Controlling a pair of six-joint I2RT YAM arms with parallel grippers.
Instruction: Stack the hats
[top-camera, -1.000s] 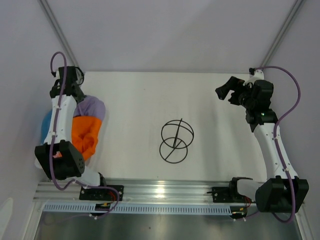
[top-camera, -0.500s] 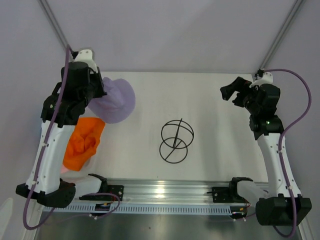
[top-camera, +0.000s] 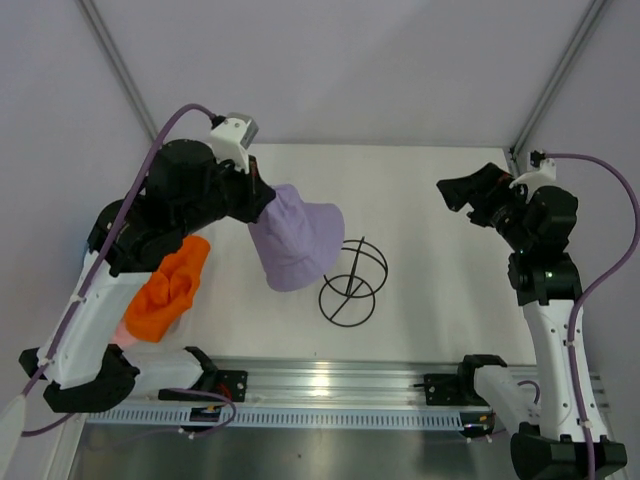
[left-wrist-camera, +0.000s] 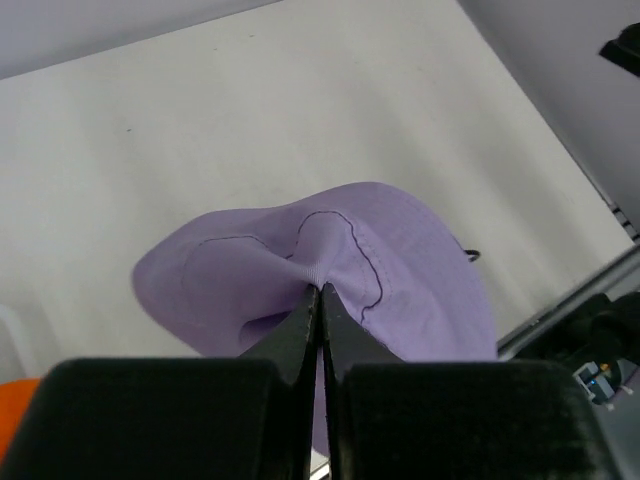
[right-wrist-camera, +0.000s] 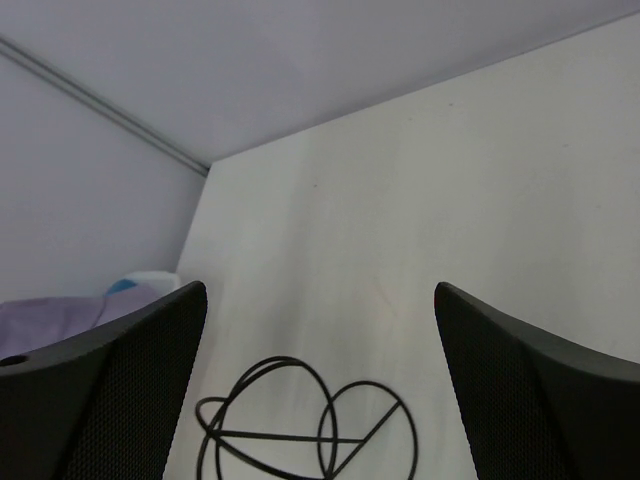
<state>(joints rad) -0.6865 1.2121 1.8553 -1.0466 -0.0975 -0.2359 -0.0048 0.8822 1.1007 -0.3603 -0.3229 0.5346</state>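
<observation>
Dangling limp mid-frame, the lavender hat, soft and light, is pinched by a fabric fold in the left hand; right hand spread, empty.

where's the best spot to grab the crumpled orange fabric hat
Pinch a raised fold near the middle of the crumpled orange fabric hat, coming straight down from above: it lies limp and bunched, so a ridge is probably the easiest hold.

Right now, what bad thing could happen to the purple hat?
The left end effector pinches only a small fold of the purple hat, so the floppy fabric might slip out. The hat hangs right beside the black wire frame, so its brim could snag or knock it.
</observation>
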